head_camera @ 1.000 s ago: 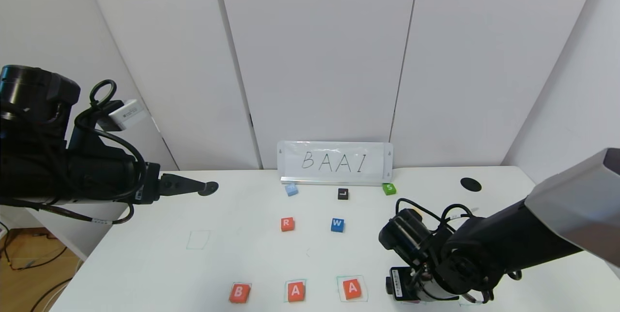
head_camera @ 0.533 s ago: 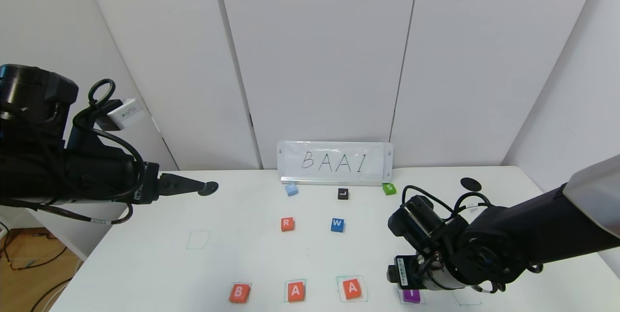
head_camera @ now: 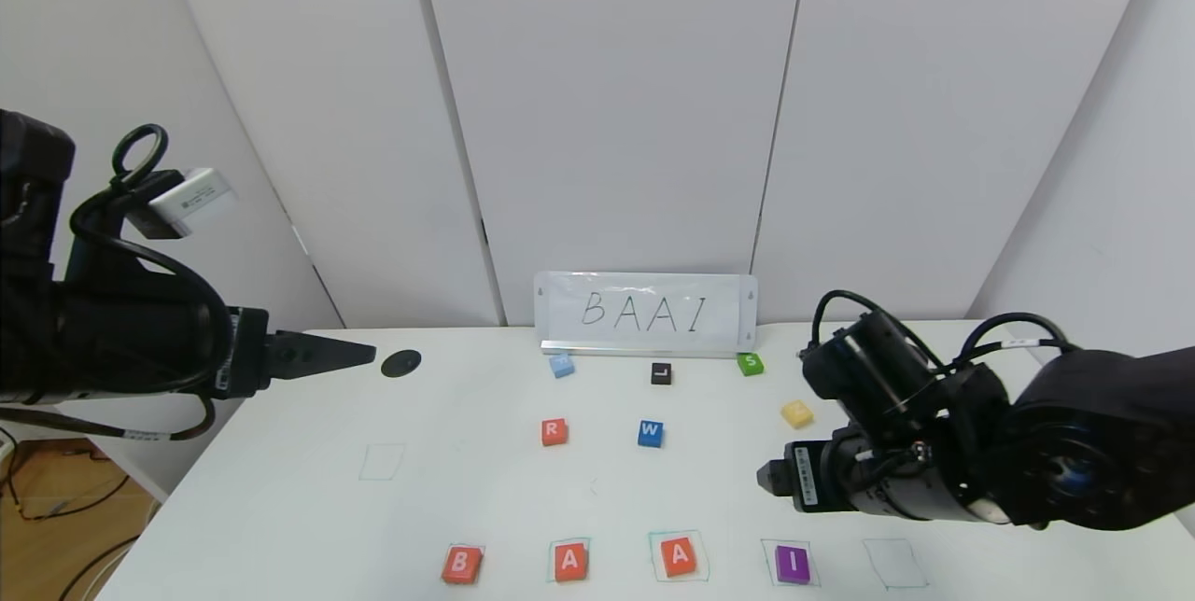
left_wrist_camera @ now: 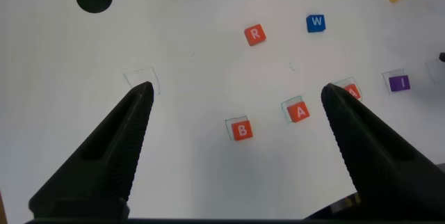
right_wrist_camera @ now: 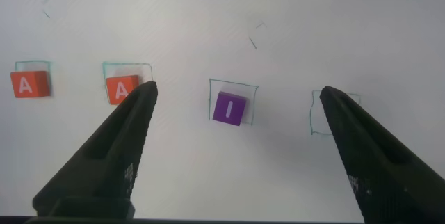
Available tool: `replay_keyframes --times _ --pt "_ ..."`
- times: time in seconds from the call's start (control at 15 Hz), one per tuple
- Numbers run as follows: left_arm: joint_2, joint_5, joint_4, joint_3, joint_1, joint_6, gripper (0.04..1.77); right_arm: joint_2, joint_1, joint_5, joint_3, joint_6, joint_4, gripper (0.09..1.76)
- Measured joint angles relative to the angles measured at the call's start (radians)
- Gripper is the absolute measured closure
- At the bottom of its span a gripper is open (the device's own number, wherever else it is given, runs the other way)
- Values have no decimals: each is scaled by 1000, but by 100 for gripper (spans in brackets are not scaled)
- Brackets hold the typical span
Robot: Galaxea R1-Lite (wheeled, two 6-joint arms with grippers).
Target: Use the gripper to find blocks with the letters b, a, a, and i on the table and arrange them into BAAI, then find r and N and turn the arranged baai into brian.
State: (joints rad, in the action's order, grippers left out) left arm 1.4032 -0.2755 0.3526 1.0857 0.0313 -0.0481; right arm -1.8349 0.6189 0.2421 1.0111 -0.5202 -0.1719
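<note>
Left gripper [left_wrist_camera: 233, 102]: fingers spread wide, holding nothing, raised over the left end of the table [head_camera: 280, 508]; its arm reaches in level from the left. Along the near edge the blocks sit in a row, each inside a green square: B [head_camera: 462, 564], A [head_camera: 570, 561], A [head_camera: 679, 555], purple I [head_camera: 793, 564]. The R block [head_camera: 554, 431] lies farther back, mid-table. Right gripper [right_wrist_camera: 233, 102]: fingers spread wide, empty, suspended above the I block without touching it; its arm is bent in from the right.
</note>
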Motion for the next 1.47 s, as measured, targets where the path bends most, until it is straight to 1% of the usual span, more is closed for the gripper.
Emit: replay_keyframes --times 0.33,0.47,0.6,0.67,0.87,1.0,1.13,1.2,1.33,1.47 --pt "-181 5 156 -7 7 -14 9 235 -20 61 -3 76 -78 15" --pt "-275 19 236 -7 8 -31 9 353 -26 77 -7 92 -147 15" --pt "-381 40 327 -7 9 -66 9 484 -49 84 -10 139 -217 15" --pt "-435 47 364 -5 9 -80 9 549 -78 84 -13 172 -240 15" --pt "-600 54 486 -3 8 -99 9 758 -216 81 -42 266 -274 15" --pt "-710 56 564 -3 -3 -100 9 891 -317 79 -88 315 -280 15" --pt "-817 57 626 -3 -29 -102 9 1031 -426 69 -143 353 -284 15" --pt "-868 57 662 0 -49 -102 9 1100 -464 58 -168 363 -284 15" --pt "-959 56 784 18 -80 -109 9 1240 -519 39 -208 376 -321 15" --pt "-1028 56 820 30 -91 -115 9 1362 -553 31 -227 381 -386 15"
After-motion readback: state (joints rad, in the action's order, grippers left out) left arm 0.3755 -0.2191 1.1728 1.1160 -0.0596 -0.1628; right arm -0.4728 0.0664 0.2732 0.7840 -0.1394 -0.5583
